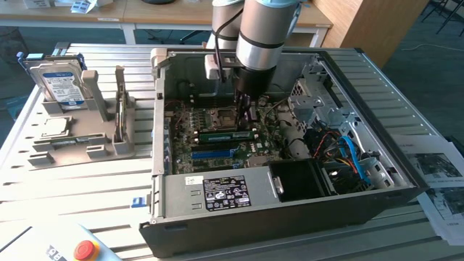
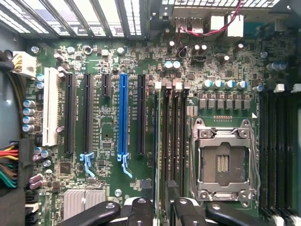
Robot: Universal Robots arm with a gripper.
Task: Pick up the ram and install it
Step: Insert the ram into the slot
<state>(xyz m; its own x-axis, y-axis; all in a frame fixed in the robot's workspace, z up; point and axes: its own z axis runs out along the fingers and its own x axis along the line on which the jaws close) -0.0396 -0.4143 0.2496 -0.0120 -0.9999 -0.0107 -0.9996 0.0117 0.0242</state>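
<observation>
Surface: slatted metal table [image 1: 87, 179]; open computer case [image 1: 290, 217] at centre frame.
Item: ram [image 1: 225, 136], green stick standing on edge in a memory slot, centre frame, beside the processor socket [image 2: 225, 162].
Gripper [image 2: 163, 203]: fingers [image 2: 141, 207] spread apart either side of the stick's line, clamping nothing.
Handling: judged light, stiff and fragile; hold by the long flat faces, clear of the contacts.
Writing: power-supply label [image 1: 226, 194], lower centre, unreadable.

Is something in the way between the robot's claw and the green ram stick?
No, nothing visible. The open gripper hangs just above the ram, which stands on edge among the motherboard's memory slots beside the processor socket.
</observation>
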